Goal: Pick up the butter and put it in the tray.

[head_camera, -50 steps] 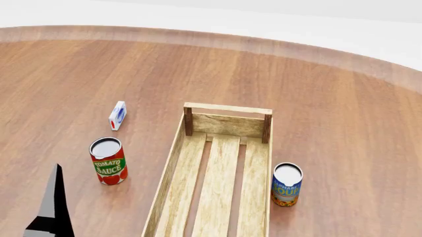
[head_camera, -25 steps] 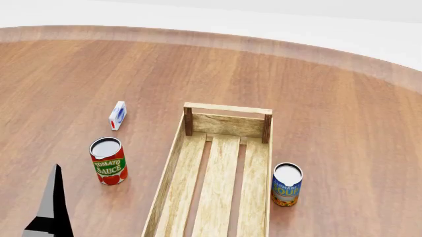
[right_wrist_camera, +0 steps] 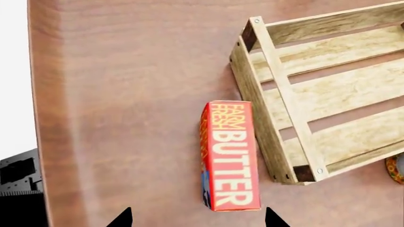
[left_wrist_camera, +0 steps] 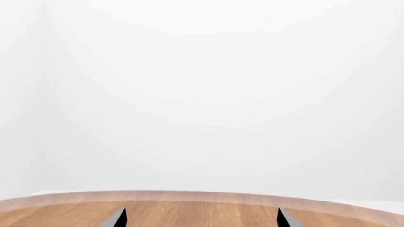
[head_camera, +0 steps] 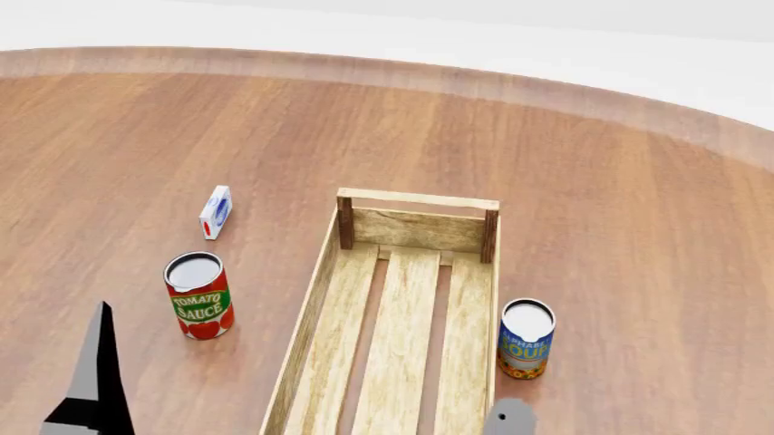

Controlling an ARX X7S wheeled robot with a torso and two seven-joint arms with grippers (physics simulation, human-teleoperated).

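Right gripper: only two dark fingertips show, spread apart, butter lying in line ahead of them, nothing held. Left gripper: tips apart, empty, aimed past table edge.

Butter lies flat on table, just beside tray end wall, outside it.

Your risk: close wall may catch a finger, or carton slides on smooth wood.

Red glossy rectangular carton; pale rough slatted crate, dark corner posts.
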